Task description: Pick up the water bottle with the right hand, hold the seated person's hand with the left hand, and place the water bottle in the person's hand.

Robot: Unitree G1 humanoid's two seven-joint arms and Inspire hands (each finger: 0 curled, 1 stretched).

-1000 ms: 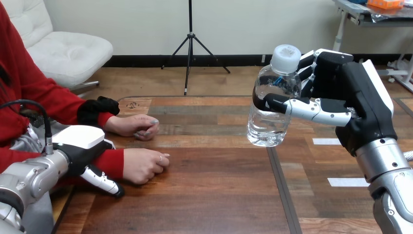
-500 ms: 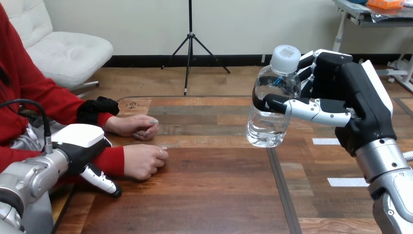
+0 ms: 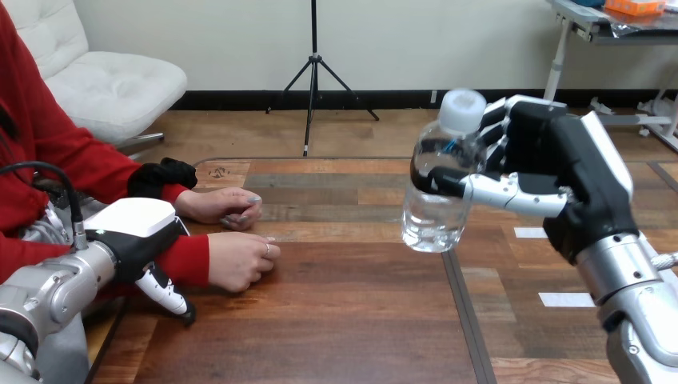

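No legible words, numbers or signs — none on the water bottle, none on the table

1. The right hand is gripping the water bottle, with its thumb curling across the front and its fingers wrapping behind.
2. The water bottle is hanging clear of the table, leaning slightly, with its white cap topmost.
3. Well left of the water bottle, the person's nearer hand is resting loosely curled on the table, and the person's farther hand is lying just beyond it.
4. Farther left of the water bottle, the left hand is sitting against the red sleeve at the nearer hand's wrist. Whether it is clasping that wrist cannot be told.
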